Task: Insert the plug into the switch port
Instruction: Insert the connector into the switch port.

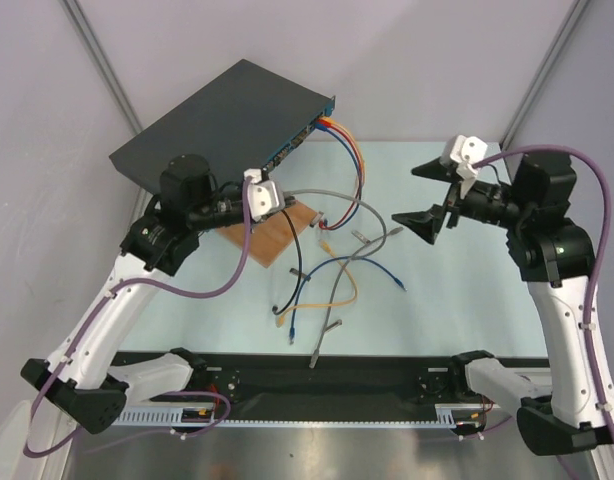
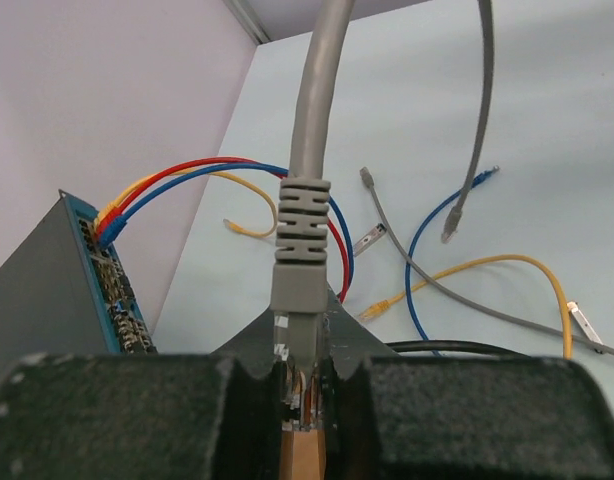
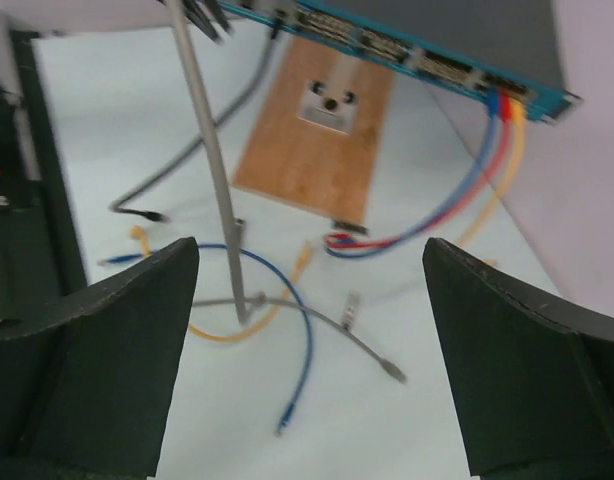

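Plug [image 2: 299, 300] pinched in closed left gripper [image 2: 302, 392], right gripper [image 3: 309, 290] wide open, empty, one switch [image 1: 222, 115], four cables [image 1: 347, 143] attached.

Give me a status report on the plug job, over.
Left gripper shut on grey plug. Right gripper open, empty. Plug not yet in switch. Three plugged cables fill end ports; loose cables on table.

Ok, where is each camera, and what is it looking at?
Top external: above and behind, looking down on the table; the left arm, right arm and switch show.
Left wrist: on the left arm, looking past the left fingers, shut on the grey plug, toward loose cables.
Right wrist: on the right arm, looking between the open right fingers at the wooden board.
Shared: both wrist views catch the switch.
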Available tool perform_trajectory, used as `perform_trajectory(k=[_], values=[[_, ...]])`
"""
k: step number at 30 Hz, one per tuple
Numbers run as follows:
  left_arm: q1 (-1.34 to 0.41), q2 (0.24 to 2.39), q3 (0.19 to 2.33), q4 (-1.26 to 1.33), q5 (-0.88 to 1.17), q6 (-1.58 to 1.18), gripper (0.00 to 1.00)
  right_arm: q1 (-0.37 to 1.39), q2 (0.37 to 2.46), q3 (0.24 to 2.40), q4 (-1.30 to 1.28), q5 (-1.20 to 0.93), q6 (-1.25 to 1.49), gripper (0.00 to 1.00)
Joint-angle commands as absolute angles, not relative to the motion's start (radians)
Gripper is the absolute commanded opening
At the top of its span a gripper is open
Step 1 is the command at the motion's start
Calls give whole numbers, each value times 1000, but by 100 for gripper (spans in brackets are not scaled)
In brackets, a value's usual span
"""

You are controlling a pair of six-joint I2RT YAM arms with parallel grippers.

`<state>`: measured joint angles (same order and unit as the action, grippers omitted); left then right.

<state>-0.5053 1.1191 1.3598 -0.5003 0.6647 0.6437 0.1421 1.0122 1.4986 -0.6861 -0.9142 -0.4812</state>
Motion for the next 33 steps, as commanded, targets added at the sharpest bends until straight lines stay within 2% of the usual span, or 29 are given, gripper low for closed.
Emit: perform_trajectory(k=[1,5,16,17,19,20,22,23,24,25,26,27,29,32,33], values=[[-560,1121,1367,-511,594,765,0,270,1072,1574,-574,-917,-333,97],[-604,1124,1361,-512,555,834,0,447,1160,1653,-587,-890,-295,86],[-698,1123,1316,-509,471,1003,0,598,1367,1795,-722,-894,-322,59],[-703,1123,1315,-508,463,1006,0,601,1376,1804,-732,-894,-325,52],[-709,1130,1316,-506,456,1006,0,614,1407,1831,-765,-891,-334,45],[-709,1132,1318,-506,454,1006,0,618,1416,1839,-782,-890,-342,36],[-709,1129,1315,-502,449,1000,0,626,1434,1855,-834,-879,-371,25],[-709,1129,1309,-496,448,994,0,633,1439,1861,-859,-865,-388,10],[-709,1126,1308,-495,446,994,0,635,1439,1859,-864,-859,-388,1],[-709,1121,1301,-480,431,976,0,635,1434,1855,-867,-851,-402,0],[-709,1114,1295,-466,416,959,10,634,1428,1849,-868,-844,-413,0],[-709,1108,1290,-431,396,931,28,630,1422,1841,-864,-825,-422,0],[-706,1088,1287,-411,324,816,73,594,1373,1783,-798,-810,-420,0],[-660,1072,1351,-492,404,671,92,558,1280,1698,-691,-770,-446,0],[-644,1066,1382,-536,444,579,93,555,1255,1643,-672,-746,-469,0]])
